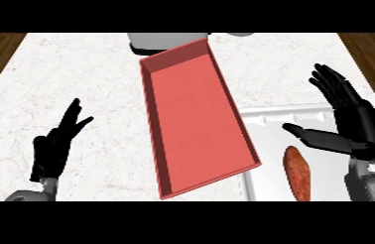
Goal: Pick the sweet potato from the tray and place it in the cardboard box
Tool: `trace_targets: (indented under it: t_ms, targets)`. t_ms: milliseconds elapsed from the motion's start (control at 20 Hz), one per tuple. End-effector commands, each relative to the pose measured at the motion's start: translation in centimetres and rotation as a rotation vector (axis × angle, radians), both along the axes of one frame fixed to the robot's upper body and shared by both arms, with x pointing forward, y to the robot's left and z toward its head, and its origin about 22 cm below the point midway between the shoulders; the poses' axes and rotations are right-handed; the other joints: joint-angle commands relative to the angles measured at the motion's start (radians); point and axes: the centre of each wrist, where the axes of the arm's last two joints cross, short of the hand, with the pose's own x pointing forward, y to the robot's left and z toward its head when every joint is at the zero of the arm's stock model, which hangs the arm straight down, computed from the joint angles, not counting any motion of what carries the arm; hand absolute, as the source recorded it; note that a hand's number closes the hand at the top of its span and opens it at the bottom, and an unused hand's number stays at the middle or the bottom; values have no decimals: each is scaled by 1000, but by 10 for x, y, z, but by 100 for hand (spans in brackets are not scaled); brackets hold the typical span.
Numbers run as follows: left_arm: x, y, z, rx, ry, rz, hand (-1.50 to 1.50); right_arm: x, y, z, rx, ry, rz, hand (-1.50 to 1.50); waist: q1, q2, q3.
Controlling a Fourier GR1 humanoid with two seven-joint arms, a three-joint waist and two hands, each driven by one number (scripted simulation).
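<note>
An orange-brown sweet potato lies lengthwise on the white tray at the lower right. My right hand hovers over the tray's right side, open, fingers spread upward and thumb pointing left just above the potato's top end; it holds nothing. The red open box, long and shallow, sits in the middle of the counter, left of the tray and overlapping its left edge. It stands empty. My left hand rests open at the lower left, fingers up.
A grey and white appliance stands at the far edge behind the box. The white marble counter stretches to the left; wooden floor shows at both upper corners.
</note>
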Motion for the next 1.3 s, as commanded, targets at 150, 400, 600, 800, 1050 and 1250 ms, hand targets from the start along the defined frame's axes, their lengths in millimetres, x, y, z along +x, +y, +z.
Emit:
trace_targets:
  t_ms: [150,400,600,800,1050,1250]
  targets:
    - [-3,-7,24,71,-36,10,0,-46,-24,-32,69,-32,-297,-150,20,5,5]
    - [-5,-13,9,67,-32,8,0,-47,-67,-29,-278,87,-160,-150,23,8,4]
    - [-8,-4,20,90,-46,7,0,-54,-86,18,-563,215,-73,-150,22,4,3]
    - [1,-4,26,82,-39,16,0,-59,-82,47,-775,410,76,-150,15,5,1]
    - [-8,-2,18,61,-32,5,0,-65,-60,63,-903,598,232,-150,23,5,2]
    - [-2,-19,26,82,-28,0,0,-73,-34,69,-924,659,279,-150,20,6,4]
